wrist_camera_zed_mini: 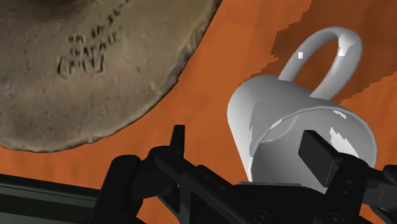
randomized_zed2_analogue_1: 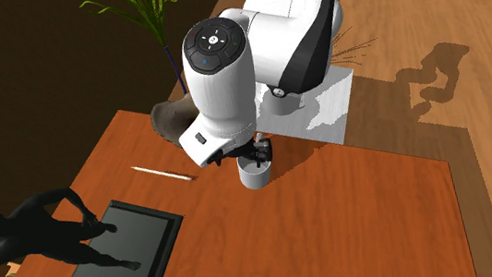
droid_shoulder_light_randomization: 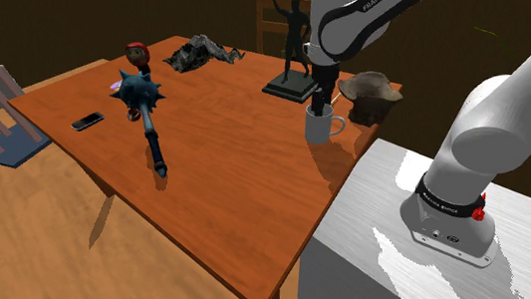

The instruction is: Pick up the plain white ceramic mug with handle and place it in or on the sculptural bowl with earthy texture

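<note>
Mug (droid_shoulder_light_randomization: 325, 128), white and handled, stands upright on the table (droid_shoulder_light_randomization: 216, 178) just beside the rough brown bowl (droid_shoulder_light_randomization: 373, 96). Fingers of the gripper (wrist_camera_zed_mini: 249, 147) are spread astride its bowl-side wall, unclamped; grasp, lift and placing remain.

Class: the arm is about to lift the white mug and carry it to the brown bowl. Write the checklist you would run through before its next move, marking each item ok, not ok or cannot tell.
1. Mug stands upright on the table: ok.
2. Gripper is down at the mug, with one side of the mug's wall between its tips: ok.
3. Fingers are clamped on the mug: not ok; they stand apart, and table shows between the outer one and the mug.
4. Handle is out of the fingers' way: ok.
5. Bowl is near the mug, with nothing between them: ok.
6. Bowl's opening faces up: cannot tell.
</note>
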Robot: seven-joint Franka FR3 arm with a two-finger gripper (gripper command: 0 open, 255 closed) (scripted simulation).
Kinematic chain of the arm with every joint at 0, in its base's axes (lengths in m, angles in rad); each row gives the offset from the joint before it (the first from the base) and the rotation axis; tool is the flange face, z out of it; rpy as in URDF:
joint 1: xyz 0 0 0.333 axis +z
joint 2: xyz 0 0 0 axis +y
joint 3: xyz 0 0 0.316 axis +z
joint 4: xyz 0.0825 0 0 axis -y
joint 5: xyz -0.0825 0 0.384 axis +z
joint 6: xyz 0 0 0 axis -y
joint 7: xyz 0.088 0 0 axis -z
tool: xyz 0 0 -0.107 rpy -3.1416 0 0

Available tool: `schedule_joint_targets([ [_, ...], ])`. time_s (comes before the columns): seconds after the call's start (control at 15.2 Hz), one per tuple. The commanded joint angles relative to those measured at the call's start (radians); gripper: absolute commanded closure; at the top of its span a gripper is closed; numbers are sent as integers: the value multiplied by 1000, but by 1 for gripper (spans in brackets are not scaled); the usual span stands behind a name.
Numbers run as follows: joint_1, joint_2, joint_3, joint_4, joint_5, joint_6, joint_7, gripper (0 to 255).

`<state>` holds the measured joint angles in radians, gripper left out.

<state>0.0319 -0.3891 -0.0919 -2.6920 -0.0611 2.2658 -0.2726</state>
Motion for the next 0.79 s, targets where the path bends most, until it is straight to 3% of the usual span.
schedule_joint_targets([
  [0.0,0,0,0,0,0,0,0,0],
  [0.07,0,0,0,0,0,0,0,0],
  [0.13,0,0,0,0,0,0,0,255],
  [0.73,0,0,0,0,0,0,0,255],
])
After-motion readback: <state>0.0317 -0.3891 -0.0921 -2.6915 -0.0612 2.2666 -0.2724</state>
